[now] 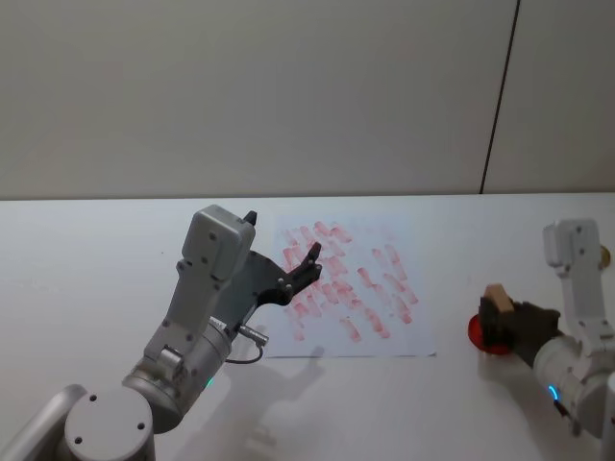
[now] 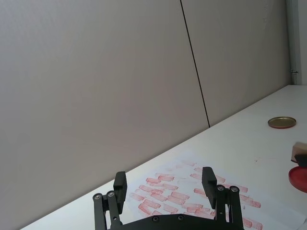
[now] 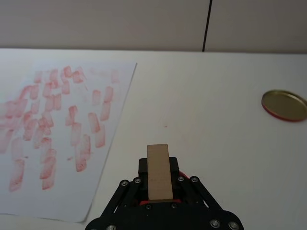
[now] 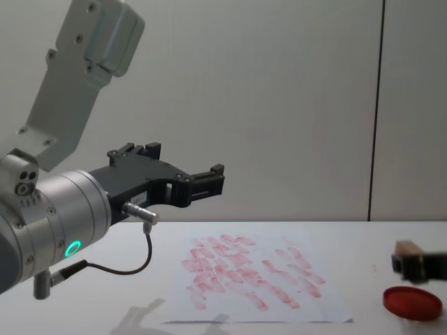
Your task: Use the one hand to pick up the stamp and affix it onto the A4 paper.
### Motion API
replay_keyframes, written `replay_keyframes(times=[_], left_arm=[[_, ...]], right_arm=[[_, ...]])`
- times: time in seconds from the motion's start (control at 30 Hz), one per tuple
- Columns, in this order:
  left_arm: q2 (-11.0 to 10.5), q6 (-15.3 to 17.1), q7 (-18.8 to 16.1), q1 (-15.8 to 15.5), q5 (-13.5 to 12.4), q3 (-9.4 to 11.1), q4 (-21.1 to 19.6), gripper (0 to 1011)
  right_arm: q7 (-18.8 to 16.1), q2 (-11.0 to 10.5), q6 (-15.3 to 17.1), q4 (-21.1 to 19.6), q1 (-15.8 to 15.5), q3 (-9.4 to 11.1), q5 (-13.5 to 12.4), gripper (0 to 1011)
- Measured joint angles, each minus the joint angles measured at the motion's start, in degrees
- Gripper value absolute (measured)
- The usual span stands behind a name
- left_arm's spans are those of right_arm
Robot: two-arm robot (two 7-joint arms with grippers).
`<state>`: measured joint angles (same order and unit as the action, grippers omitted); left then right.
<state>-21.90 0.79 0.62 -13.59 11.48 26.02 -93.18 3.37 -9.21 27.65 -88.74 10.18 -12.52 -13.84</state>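
Observation:
The stamp (image 3: 159,170), a small tan wooden block, sits upright between the fingers of my right gripper (image 3: 159,166), which is shut on it. In the chest view the stamp (image 4: 408,252) hangs just above the red round ink pad (image 4: 412,301), right of the A4 paper (image 4: 258,279). From the head view the stamp (image 1: 496,300) and right gripper (image 1: 500,322) are at the table's right, over the ink pad (image 1: 478,336). The A4 paper (image 1: 370,288) lies mid-table, covered in red marks. My left gripper (image 1: 283,235) hovers open above the paper's left edge, holding nothing.
A gold round lid (image 3: 284,105) lies on the white table beyond the ink pad, toward the far right. A black cable (image 4: 133,269) dangles under the left wrist. A plain wall with a dark vertical seam (image 1: 500,96) backs the table.

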Motion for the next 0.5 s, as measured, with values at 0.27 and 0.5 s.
replay_keyframes(times=[0.27, 0.5], left_arm=[[0.0, 0.0, 0.0, 0.0, 0.0, 0.0, 0.0, 993], [0.0, 0.0, 0.0, 0.0, 0.0, 0.0, 0.0, 993]], right_arm=[[-1.4, 0.5, -1.4, -4.8, -0.2, -1.0, 2.2, 233], [-2.7, 1.6, -1.3, -7.1, 0.4, -2.0, 3.9, 233]])
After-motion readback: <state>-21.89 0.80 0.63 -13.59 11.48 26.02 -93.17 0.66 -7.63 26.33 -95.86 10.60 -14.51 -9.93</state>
